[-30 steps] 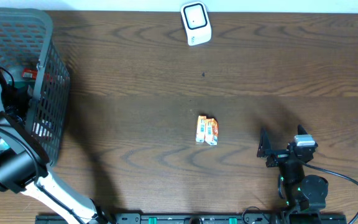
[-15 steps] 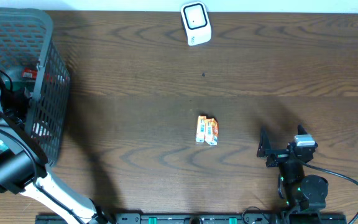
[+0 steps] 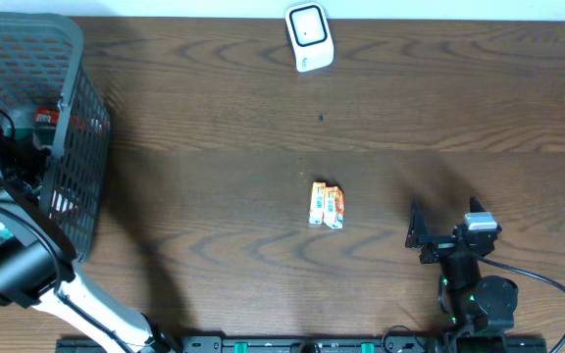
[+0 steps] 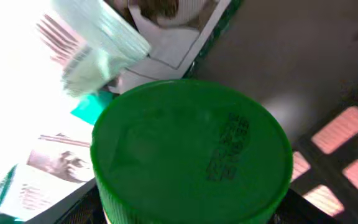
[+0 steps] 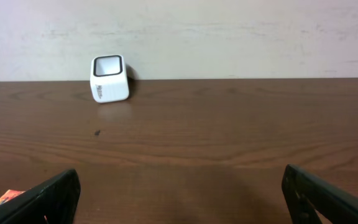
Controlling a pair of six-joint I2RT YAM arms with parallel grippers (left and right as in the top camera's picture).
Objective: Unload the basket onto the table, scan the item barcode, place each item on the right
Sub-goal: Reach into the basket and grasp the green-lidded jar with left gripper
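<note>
The green-lidded jar [image 4: 191,155] sits inside the basket [image 3: 81,147] at upper left, close under the left jaws, whose state I cannot tell; the right jaws stand released, lower right.

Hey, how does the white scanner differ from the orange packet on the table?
The scanner is white with a dark-framed pale window; the packet is orange. The scanner sits near the far edge of the table, the packet around its middle. Both rest on it, untouched.
</note>
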